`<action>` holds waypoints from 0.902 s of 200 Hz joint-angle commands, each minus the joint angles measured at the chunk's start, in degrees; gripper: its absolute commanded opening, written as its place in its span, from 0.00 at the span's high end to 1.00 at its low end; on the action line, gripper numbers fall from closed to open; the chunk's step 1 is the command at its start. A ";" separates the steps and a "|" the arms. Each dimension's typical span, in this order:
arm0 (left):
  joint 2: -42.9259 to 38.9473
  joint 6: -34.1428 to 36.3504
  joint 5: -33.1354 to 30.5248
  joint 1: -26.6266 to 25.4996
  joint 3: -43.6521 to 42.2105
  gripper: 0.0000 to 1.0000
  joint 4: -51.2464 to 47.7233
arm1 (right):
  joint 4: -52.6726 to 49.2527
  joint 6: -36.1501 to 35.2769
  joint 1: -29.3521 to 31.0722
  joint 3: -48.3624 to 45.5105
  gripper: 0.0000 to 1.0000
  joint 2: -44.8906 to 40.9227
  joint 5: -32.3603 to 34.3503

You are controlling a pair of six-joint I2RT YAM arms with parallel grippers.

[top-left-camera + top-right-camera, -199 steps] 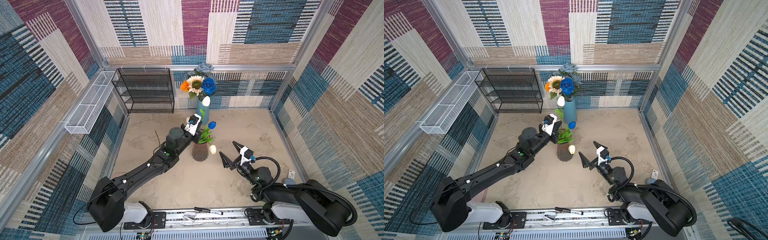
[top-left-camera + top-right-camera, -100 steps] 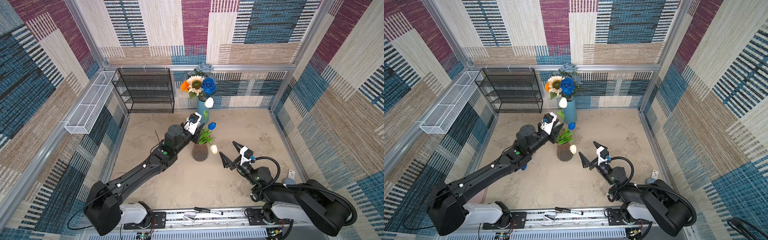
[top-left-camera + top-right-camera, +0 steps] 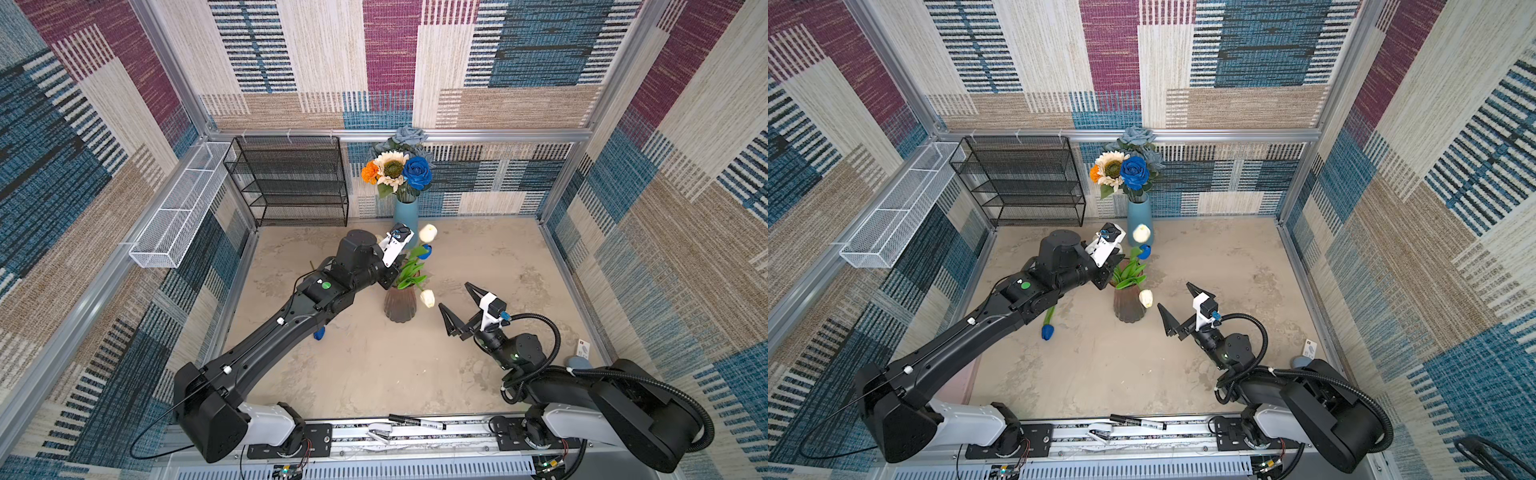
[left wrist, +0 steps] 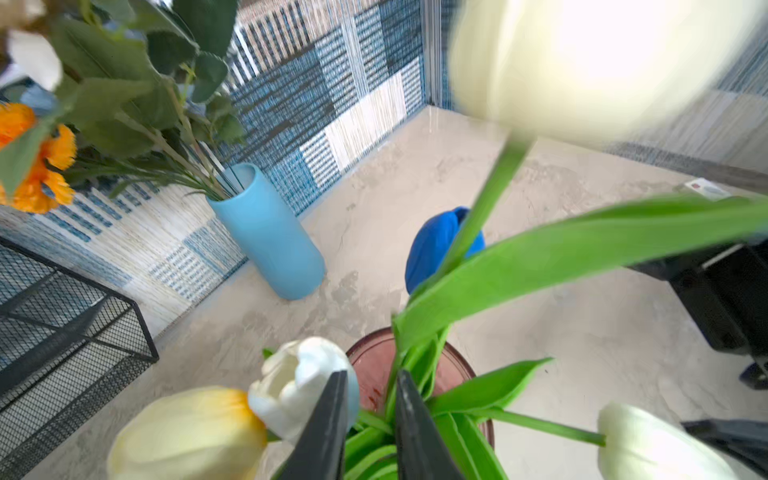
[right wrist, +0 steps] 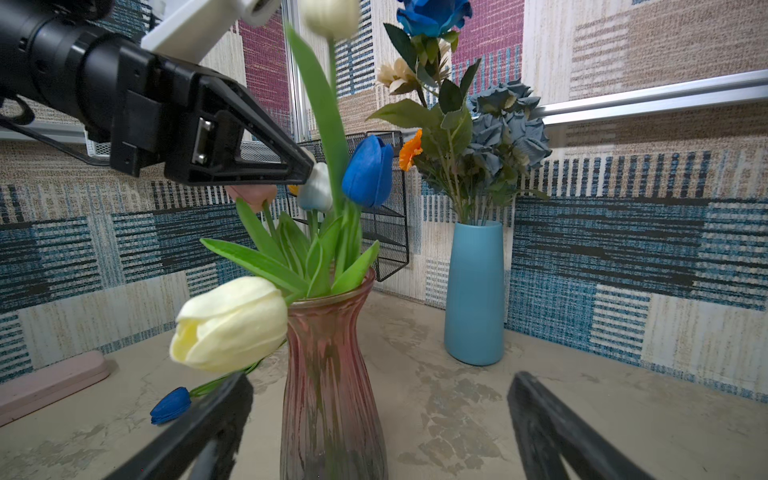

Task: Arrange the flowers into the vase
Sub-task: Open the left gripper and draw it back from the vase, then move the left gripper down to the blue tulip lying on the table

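Note:
A pink ribbed glass vase (image 3: pixel 400 305) (image 5: pixel 332 374) stands mid-table with several tulips in it: a tall white one (image 3: pixel 428 233), a blue one (image 3: pixel 424 251) and a cream one (image 3: pixel 428 298) drooping over the rim. My left gripper (image 4: pixel 370 374) hovers over the vase mouth among the leaves. Its jaws stand slightly apart and pinch no stem. My right gripper (image 3: pixel 454 295) is wide open just right of the vase and holds nothing. Another blue tulip (image 3: pixel 1047 331) lies on the table under the left arm.
A blue vase (image 3: pixel 405 218) with roses, a sunflower and a marigold stands at the back wall. A black mesh rack (image 3: pixel 291 183) sits back left beside a white wire basket (image 3: pixel 174 216). A pink flat block (image 5: pixel 54 378) lies at the left. A marker (image 3: pixel 417 422) rests on the front rail.
The left gripper's jaws have parted and let go of the white tulip's stem. The white tulip has sunk lower into the pink vase. The right arm has not moved.

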 commanded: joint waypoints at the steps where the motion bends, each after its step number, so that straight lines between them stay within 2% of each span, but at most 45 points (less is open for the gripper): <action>1: 1.49 2.96 -0.55 0.03 3.77 0.76 -10.32 | 2.49 0.52 -0.03 0.30 0.00 0.19 -0.08; 25: -1.12 3.79 -2.12 0.07 3.13 0.75 -7.35 | 2.45 0.48 0.03 0.30 0.00 0.19 -0.02; 51: -6.35 1.71 -3.04 0.44 1.14 0.69 -0.98 | 2.37 0.26 0.03 0.30 0.00 0.10 0.34; 75: -11.69 -3.65 -10.00 2.57 -0.80 0.68 3.81 | 2.51 0.35 0.02 0.26 0.00 0.14 0.10; 97: -14.85 -14.41 -19.81 10.34 -0.43 0.70 -0.51 | 2.55 0.52 0.05 0.15 0.00 -0.09 0.08; 111: -14.28 -21.88 -27.92 16.61 0.73 0.69 -8.49 | 2.61 0.61 0.07 0.13 0.00 -0.20 0.08; 117: -13.14 -24.64 -29.54 19.55 1.67 0.67 -12.96 | 2.72 0.64 0.02 0.13 0.00 -0.24 0.08; 129: -9.50 -28.69 -28.79 24.98 3.45 0.64 -21.70 | 2.73 0.61 0.02 0.13 0.00 -0.21 0.15; 149: -0.24 -31.65 -21.42 31.31 4.02 0.60 -30.51 | 2.71 0.61 0.02 0.04 0.00 -0.26 0.36; 158: 4.24 -31.86 -18.37 32.88 3.34 0.59 -32.15 | 2.65 0.64 0.02 0.13 0.00 -0.25 0.19; 180: 13.03 -32.15 -15.69 34.23 0.92 0.58 -31.23 | 2.64 0.61 0.02 0.04 0.00 -0.32 0.01</action>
